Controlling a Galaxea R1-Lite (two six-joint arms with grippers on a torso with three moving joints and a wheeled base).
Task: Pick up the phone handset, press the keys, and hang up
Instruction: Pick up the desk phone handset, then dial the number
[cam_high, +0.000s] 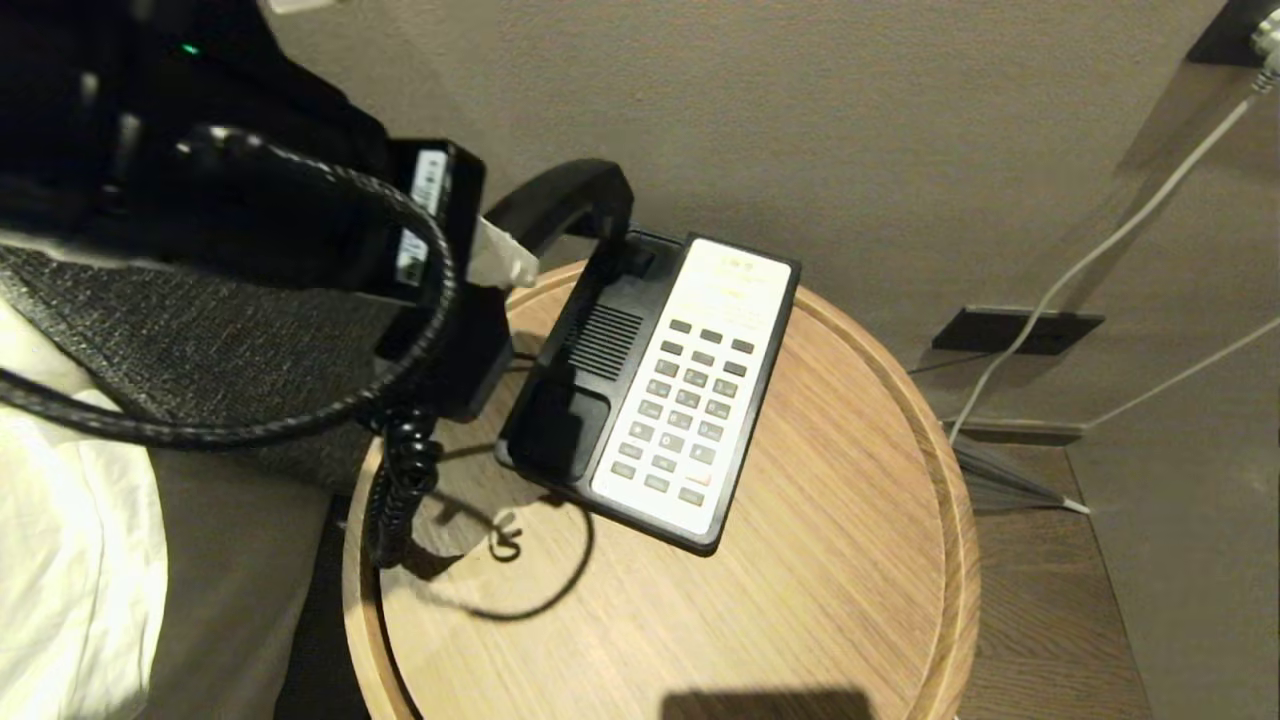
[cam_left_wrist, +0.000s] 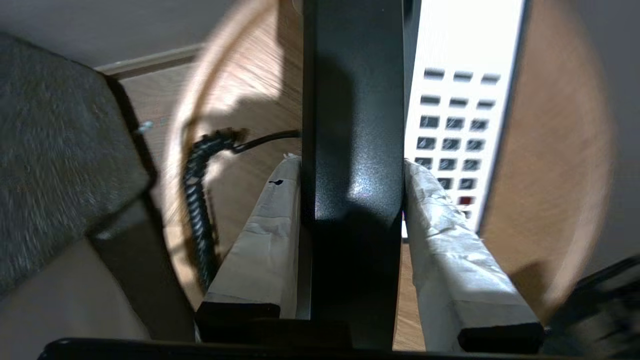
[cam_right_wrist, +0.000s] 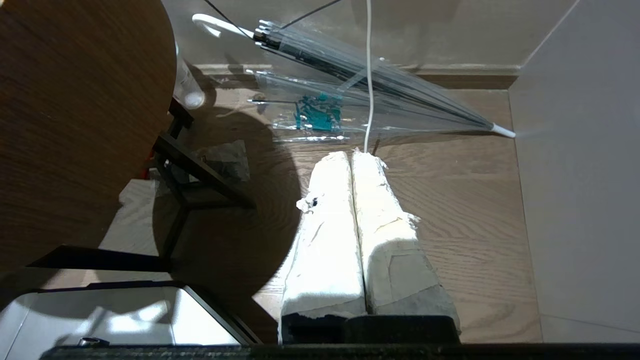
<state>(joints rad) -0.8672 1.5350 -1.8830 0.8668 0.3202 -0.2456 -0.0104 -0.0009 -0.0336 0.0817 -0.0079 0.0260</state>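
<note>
Head view: left claw (cam_left_wrist: 352, 170) clamped on phone handset (cam_high: 565, 205), raised off the base (cam_high: 690, 400); next, right claw (cam_right_wrist: 352, 160), pressed together, must reach the keys (cam_high: 685, 410).

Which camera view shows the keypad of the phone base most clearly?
The head view: the whole keypad lies unobstructed on the white panel. In the left wrist view the handset, gripped by the left claw, covers part of it, and the keys are blurred. The right wrist view shows no keypad.

glossy black phone handset (cam_high: 570, 205), white keypad (cam_high: 690, 390), pale wood-grain table (cam_high: 820, 560).
</note>
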